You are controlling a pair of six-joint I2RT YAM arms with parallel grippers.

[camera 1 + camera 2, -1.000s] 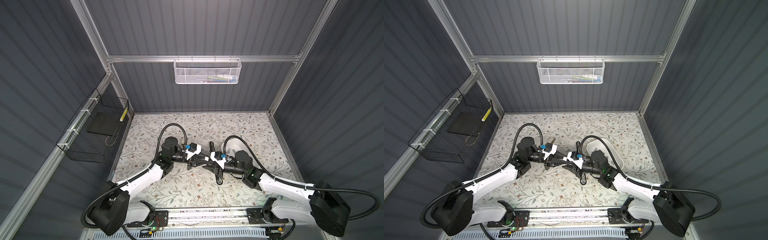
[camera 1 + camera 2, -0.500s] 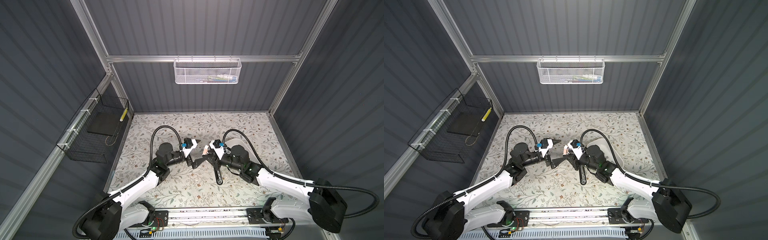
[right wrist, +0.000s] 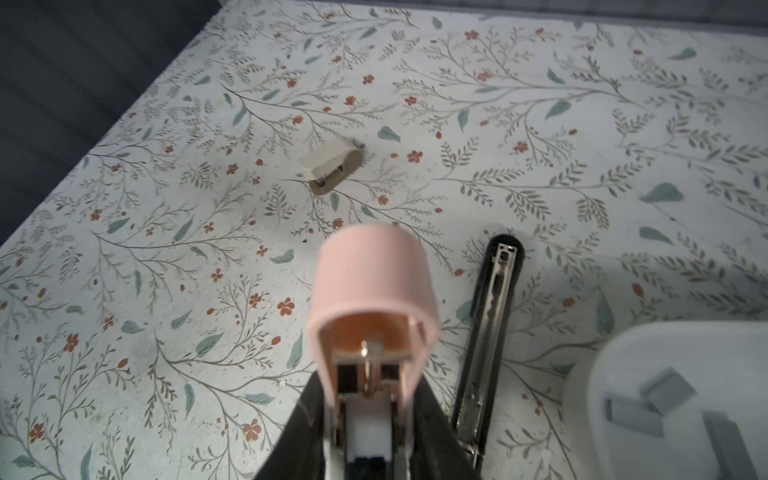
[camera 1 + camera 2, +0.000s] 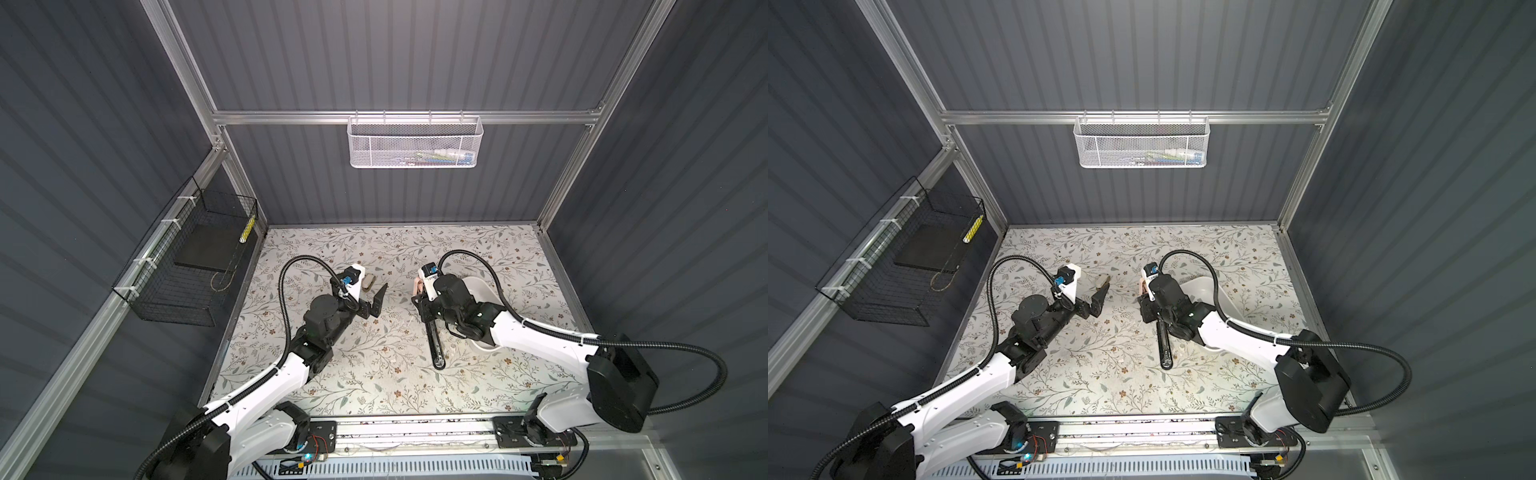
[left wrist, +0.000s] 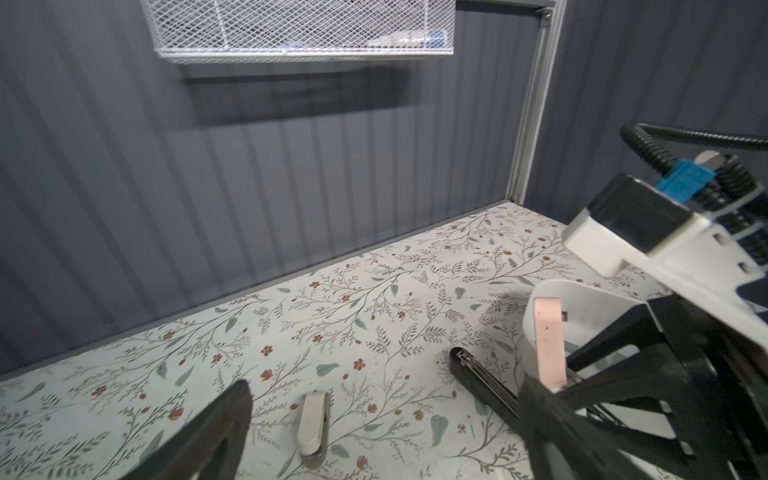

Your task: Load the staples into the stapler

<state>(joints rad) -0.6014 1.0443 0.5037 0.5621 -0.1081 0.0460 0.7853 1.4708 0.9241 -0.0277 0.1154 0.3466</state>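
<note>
Grey metal staple strips (image 3: 631, 415) sit unloaded in the white plastic tray (image 3: 582, 399); our right fingers (image 3: 436, 440) clamp a small pink stapler (image 3: 374, 270), our left fingers (image 4: 376, 299) spread empty.

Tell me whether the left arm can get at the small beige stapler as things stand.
Probably yes: the left pincer is open, empty and well above the small beige stapler, with nothing between them.

Small beige stapler (image 3: 328, 160) mid-worktop (image 4: 374, 374), toward back edge. White tub (image 4: 1208, 291) toward right edge. White mesh basket (image 4: 415, 143) on back rail. Black wire basket (image 4: 187, 282) on left wall.
</note>
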